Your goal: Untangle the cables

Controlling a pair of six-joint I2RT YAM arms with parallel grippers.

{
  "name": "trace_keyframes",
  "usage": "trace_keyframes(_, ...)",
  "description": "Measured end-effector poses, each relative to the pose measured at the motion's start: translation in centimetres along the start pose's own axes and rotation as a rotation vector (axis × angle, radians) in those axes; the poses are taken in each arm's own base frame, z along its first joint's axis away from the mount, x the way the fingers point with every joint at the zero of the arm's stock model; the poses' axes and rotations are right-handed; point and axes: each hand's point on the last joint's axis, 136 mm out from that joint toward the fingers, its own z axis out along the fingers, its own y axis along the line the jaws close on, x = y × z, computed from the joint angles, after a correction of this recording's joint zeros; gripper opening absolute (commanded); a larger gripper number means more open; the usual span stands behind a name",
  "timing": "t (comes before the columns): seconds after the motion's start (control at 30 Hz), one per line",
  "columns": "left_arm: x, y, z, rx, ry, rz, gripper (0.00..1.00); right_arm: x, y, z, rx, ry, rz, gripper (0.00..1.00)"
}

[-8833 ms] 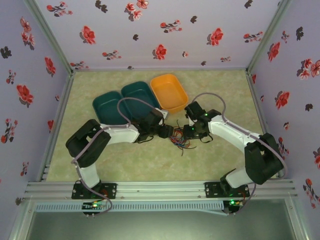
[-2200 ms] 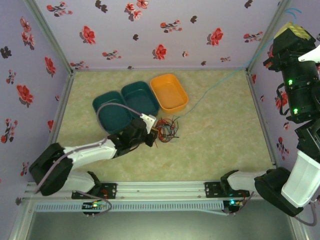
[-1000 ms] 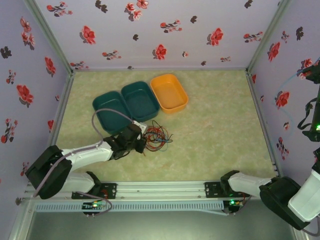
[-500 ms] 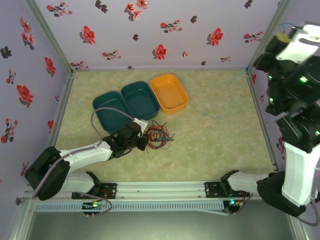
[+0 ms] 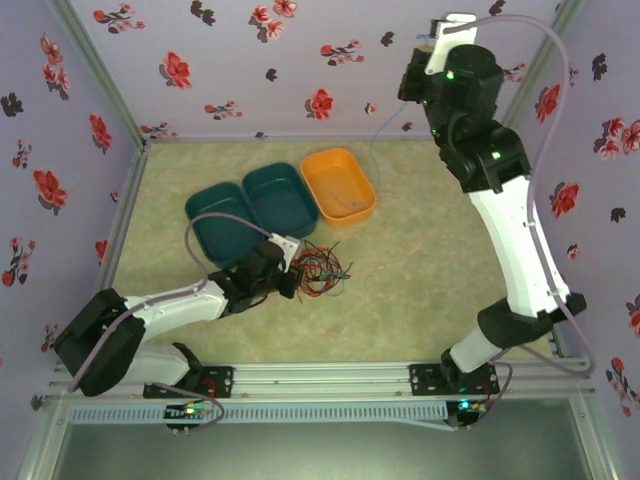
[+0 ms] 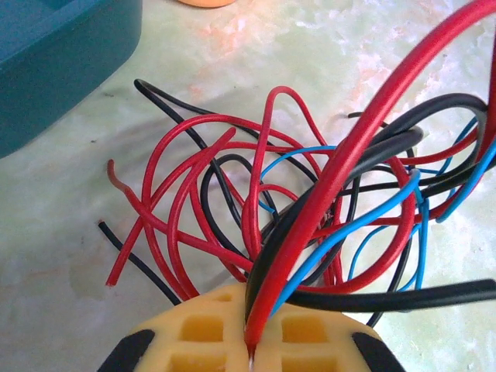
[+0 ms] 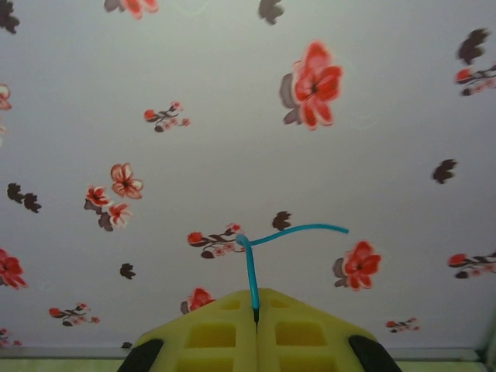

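Note:
The cables (image 5: 322, 268) lie as a red, black and blue tangle on the table, in front of the trays. My left gripper (image 5: 287, 277) is shut on the tangle's left edge. In the left wrist view its yellow fingertips (image 6: 194, 341) pinch red, black and blue cables (image 6: 310, 209) together. My right gripper (image 5: 430, 42) is raised high against the back wall, shut on one blue-teal cable (image 5: 383, 127) that hangs down towards the orange tray (image 5: 330, 180). In the right wrist view a short curled end of that cable (image 7: 252, 271) sticks out of the shut right gripper (image 7: 256, 316).
Two teal trays (image 5: 222, 225) (image 5: 280, 198) stand beside the orange one at mid-table. A teal tray wall (image 6: 54, 62) is close on the left of the tangle. Flowered walls enclose the table on three sides.
The right arm has swung from the right wall across to the back, high above the orange tray, carrying the blue-teal cable. The left gripper and the tangle have barely moved.

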Motion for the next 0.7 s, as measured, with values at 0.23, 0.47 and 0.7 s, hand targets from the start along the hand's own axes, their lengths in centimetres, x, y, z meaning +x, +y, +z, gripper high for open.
trace_keyframes(0.23,0.0,-0.1,0.4,0.008,-0.002,0.015,0.0,2.1,2.4,3.1,-0.071,0.029,0.027,0.0)
trace_keyframes(0.47,0.0,-0.2,0.5,0.015,0.0,0.023,0.0,4.0,3.6,5.2,-0.099,0.068,0.019,0.0)
trace_keyframes(0.7,0.1,-0.4,0.5,0.023,0.002,0.023,0.0,4.8,4.3,5.8,-0.125,0.086,0.014,0.0)
